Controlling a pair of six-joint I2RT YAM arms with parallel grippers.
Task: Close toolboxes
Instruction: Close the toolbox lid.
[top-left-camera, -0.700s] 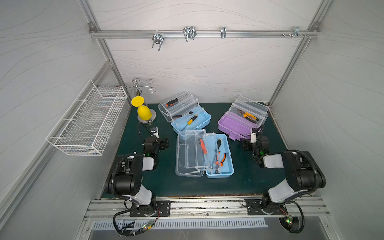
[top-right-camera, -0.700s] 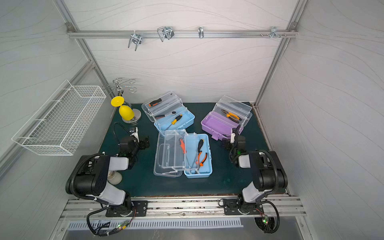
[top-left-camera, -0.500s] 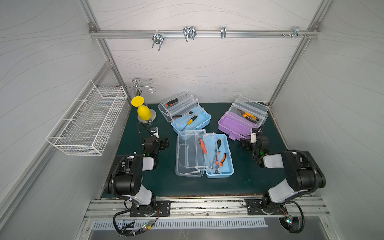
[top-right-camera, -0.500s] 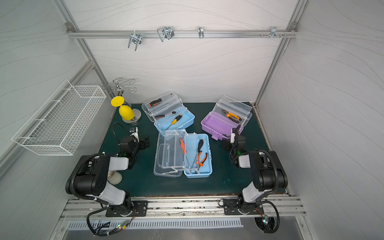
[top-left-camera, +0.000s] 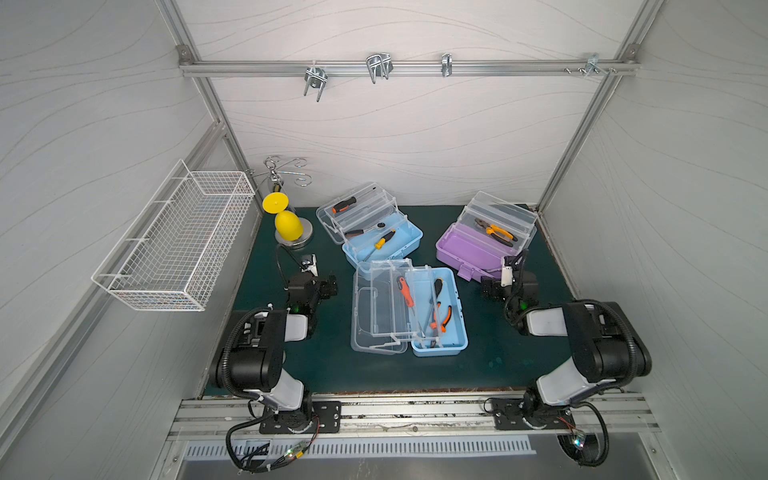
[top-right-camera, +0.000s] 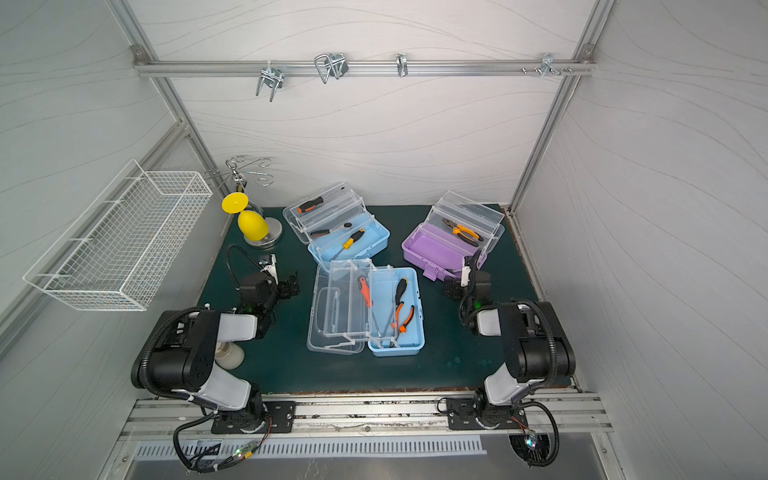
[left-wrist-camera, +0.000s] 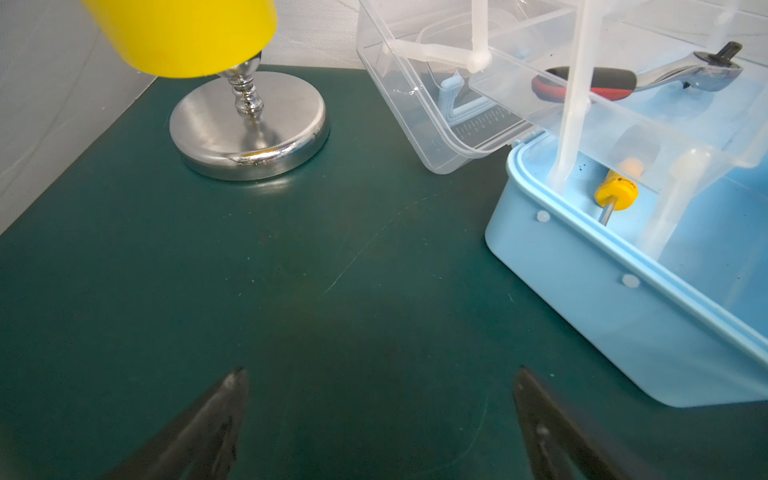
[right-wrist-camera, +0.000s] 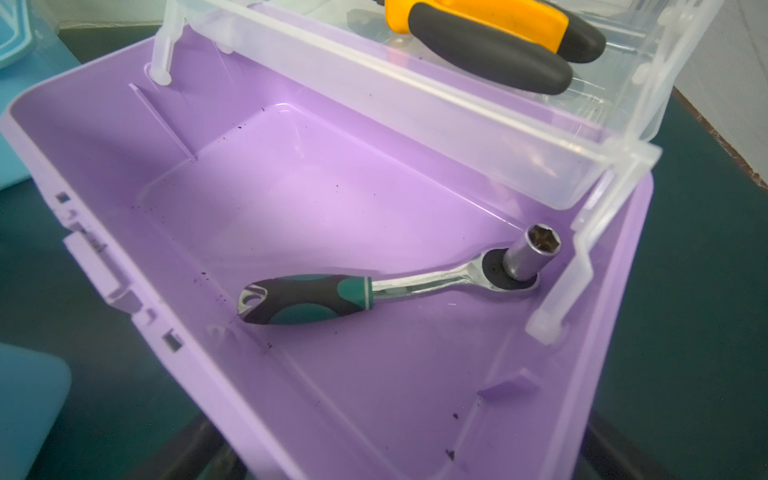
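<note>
Three toolboxes stand open on the green mat. The front light-blue toolbox (top-left-camera: 438, 328) has its clear lid and tray folded out to the left. The back light-blue toolbox (top-left-camera: 386, 245) (left-wrist-camera: 623, 291) and the purple toolbox (top-left-camera: 469, 249) (right-wrist-camera: 332, 199) hold their clear trays raised. My left gripper (top-left-camera: 328, 284) (left-wrist-camera: 380, 384) is open over bare mat, left of the back blue box. My right gripper (top-left-camera: 494, 286) sits at the purple box's near corner, open. The box hides most of its dark fingers (right-wrist-camera: 195, 453) in the right wrist view.
A white wire basket (top-left-camera: 174, 245) hangs on the left wall. A yellow cup on a chrome stand (top-left-camera: 288, 224) (left-wrist-camera: 249, 129) is at the back left. Screwdrivers, pliers (right-wrist-camera: 490, 41) and a ratchet (right-wrist-camera: 374, 286) lie in the boxes. Metal hooks (top-left-camera: 378, 68) hang from the top rail.
</note>
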